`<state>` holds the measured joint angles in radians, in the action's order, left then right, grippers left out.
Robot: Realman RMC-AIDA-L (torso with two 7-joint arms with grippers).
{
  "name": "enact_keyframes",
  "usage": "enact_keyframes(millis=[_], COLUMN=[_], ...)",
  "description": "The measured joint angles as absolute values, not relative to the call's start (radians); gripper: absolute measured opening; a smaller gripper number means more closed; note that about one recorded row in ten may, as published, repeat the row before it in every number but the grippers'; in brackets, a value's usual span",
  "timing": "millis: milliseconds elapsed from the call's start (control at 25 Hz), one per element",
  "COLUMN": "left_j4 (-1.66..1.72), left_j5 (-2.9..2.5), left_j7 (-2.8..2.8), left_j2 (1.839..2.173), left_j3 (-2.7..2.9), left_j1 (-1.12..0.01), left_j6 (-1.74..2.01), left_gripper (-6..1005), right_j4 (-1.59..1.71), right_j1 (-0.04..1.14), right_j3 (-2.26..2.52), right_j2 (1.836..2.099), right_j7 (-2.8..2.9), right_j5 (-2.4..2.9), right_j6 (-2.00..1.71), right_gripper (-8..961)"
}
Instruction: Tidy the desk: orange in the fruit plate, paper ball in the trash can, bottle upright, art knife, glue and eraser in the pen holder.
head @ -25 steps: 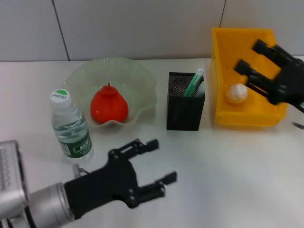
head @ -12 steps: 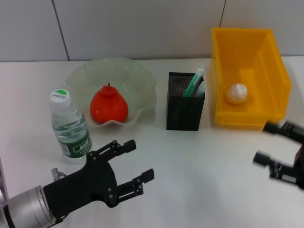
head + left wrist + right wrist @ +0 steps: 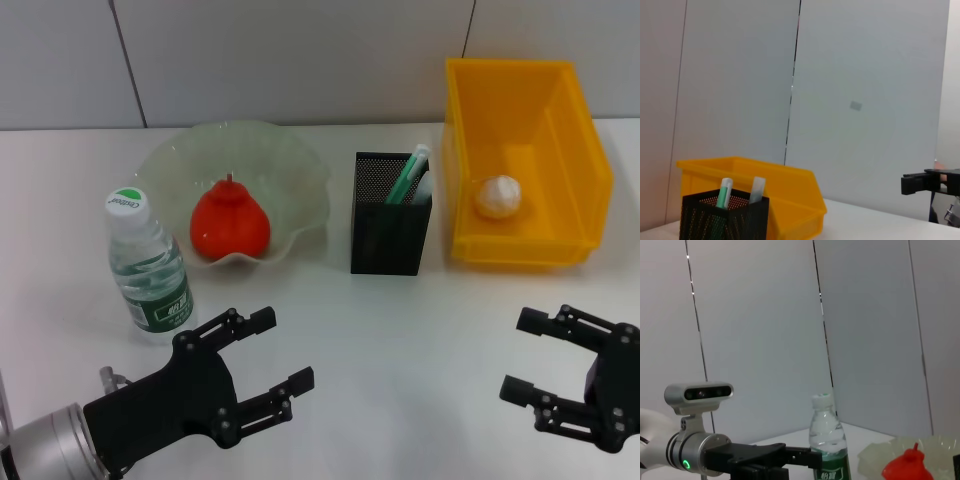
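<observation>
Basically done: orange (image 3: 229,224) in fruit plate (image 3: 290,165) at 10 o'clock, bottle (image 3: 149,267) upright at 9, paper ball (image 3: 498,196) in trash can (image 3: 520,90) at 2. Left gripper (image 3: 272,358) & right gripper (image 3: 524,361) wide open, empty, low; next prob just park

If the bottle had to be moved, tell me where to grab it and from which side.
Probably take the bottle at its label band with the left gripper, which sits open just in front of it. Come in level from the near side: the bottle stands upright, its body is round and even there, and the fruit plate crowds the far side.
</observation>
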<state>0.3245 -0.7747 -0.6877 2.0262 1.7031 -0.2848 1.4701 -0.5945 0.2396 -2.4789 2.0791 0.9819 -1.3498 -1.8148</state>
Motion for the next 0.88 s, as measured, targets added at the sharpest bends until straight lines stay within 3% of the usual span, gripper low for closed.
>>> enact_keyframes(millis=[880], left_j4=[0.325], left_j5=[-0.847], left_j7=[-0.698], left_j2=[2.011], left_j3=[1.694], left_j1=[-0.294], left_j6=[1.477], left_gripper=[785], right_j4=[-0.523], right_j1=[0.305], right_j3=[-2.479], right_j2=[2.080], right_j7=[0.975], right_j5=[-1.257], right_j6=[-1.739], right_gripper=[766])
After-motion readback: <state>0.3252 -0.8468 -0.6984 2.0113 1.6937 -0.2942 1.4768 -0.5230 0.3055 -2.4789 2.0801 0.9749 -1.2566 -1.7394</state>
